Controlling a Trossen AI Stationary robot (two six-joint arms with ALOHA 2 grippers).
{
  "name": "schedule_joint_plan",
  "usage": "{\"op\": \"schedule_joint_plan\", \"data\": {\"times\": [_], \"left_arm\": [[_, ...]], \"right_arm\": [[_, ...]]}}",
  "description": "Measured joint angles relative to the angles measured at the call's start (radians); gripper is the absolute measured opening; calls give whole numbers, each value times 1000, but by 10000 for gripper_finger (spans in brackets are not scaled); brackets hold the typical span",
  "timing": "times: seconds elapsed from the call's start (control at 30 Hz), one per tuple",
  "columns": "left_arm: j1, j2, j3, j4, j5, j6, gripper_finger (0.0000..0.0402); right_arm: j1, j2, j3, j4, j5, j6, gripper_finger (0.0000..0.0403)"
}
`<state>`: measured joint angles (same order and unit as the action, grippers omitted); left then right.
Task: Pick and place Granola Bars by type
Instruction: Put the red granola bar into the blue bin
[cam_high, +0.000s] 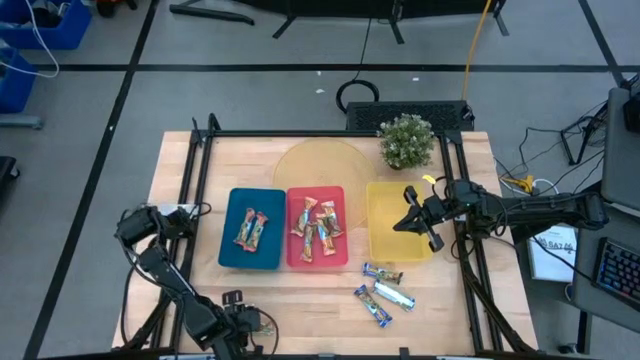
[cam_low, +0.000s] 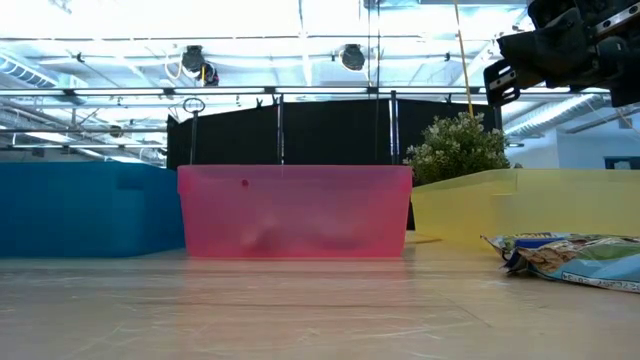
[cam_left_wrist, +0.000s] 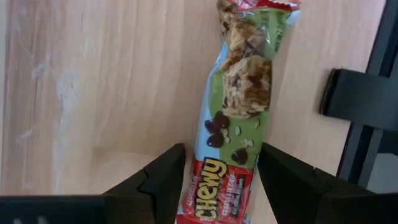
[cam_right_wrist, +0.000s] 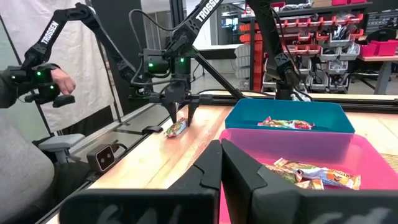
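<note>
One red-green Chewy granola bar lies on the wooden table at its front left edge, straddled by the left gripper, jaws spread either side. Red-green bars in blue tray; orange-gold in red tray; blue-silver bars loose before yellow tray. Right gripper, closed and empty, hangs over the yellow tray.
</note>
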<state>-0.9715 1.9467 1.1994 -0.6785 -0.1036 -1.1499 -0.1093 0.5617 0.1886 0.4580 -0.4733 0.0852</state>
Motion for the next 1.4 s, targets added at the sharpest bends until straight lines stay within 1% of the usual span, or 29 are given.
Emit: {"op": "schedule_joint_plan", "data": {"times": [0.17,0.23,0.3,0.43,0.57,0.63,0.7,0.8,0.9,0.97,1.03,1.1,1.17,1.2,1.23,1.3,1.33,1.4], "left_arm": [[3,16,0,-3,-13,-11,207],[9,12,-1,-5,-6,-8,199],[17,3,-3,-12,1,-3,180],[40,-10,-4,-18,21,20,129],[65,-30,-5,-16,54,50,113],[71,-47,-8,-15,52,92,108],[84,-71,-11,-25,21,139,115],[104,-143,-9,-48,-64,219,120],[127,-220,-8,-94,-150,302,110],[148,-287,-8,-145,-239,322,102],[177,-357,-6,-221,-353,278,100],[214,-423,-7,-301,-461,185,102],[256,-491,-7,-375,-553,22,103],[280,-522,-6,-416,-579,-84,103],[301,-547,-6,-460,-583,-196,102],[351,-591,-18,-538,-526,-380,100],[375,-608,-27,-567,-477,-431,99],[423,-629,-50,-615,-392,-481,99]], "right_arm": [[0,0,0,1,0,-7,0],[0,0,0,1,0,-17,0],[0,0,0,1,0,-18,0],[0,0,0,1,0,-18,0],[0,0,0,1,0,-18,0],[0,0,0,1,0,-18,0],[0,0,0,1,0,-18,0],[0,0,0,1,0,-19,0],[0,0,0,1,0,-20,0],[0,0,0,1,0,-26,0],[0,0,0,1,0,-26,0],[0,0,0,1,0,-26,0],[0,0,0,1,1,-26,0],[0,0,0,1,0,-26,0],[0,0,0,1,1,-26,0],[0,0,0,1,1,-26,0],[0,0,0,1,0,-26,0],[0,0,0,1,0,-26,0]]}}
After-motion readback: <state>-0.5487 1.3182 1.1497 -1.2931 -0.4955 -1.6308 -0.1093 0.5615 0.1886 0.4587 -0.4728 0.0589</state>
